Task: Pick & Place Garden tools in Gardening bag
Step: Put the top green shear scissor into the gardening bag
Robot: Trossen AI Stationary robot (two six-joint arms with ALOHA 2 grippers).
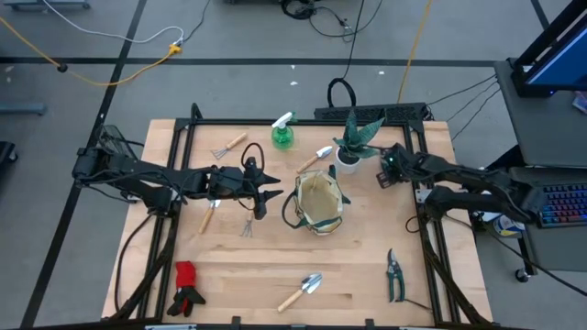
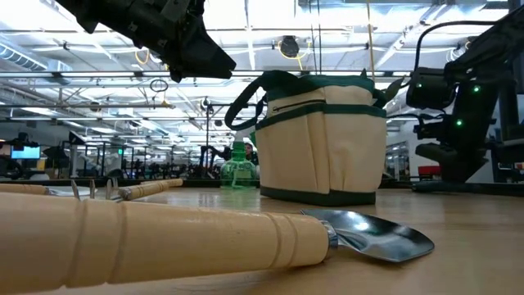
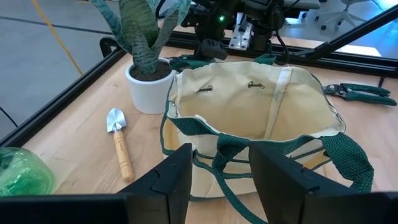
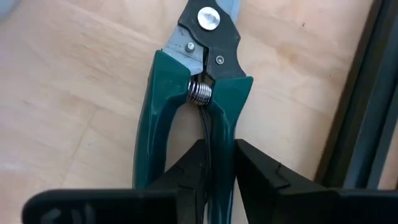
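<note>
Hovering near the bag (image 1: 318, 203), our left end effector (image 1: 272, 194) is released and empty, so we judge the step to be our right one picking up the green-handled pruners by the plant. We should stay closed across the smooth green handle, not the metal blades. The bag, soft beige canvas with green webbing loops, stands open mid-surface, while our right arm (image 1: 459, 188), by the plant (image 1: 353, 137), has just closed on the pruners.

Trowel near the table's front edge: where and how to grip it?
Probably its wooden handle, mid-length, from straight above, closing across it: the trowel lies flat and alone, the handle straight and round, the blade thin and scooped.
</note>
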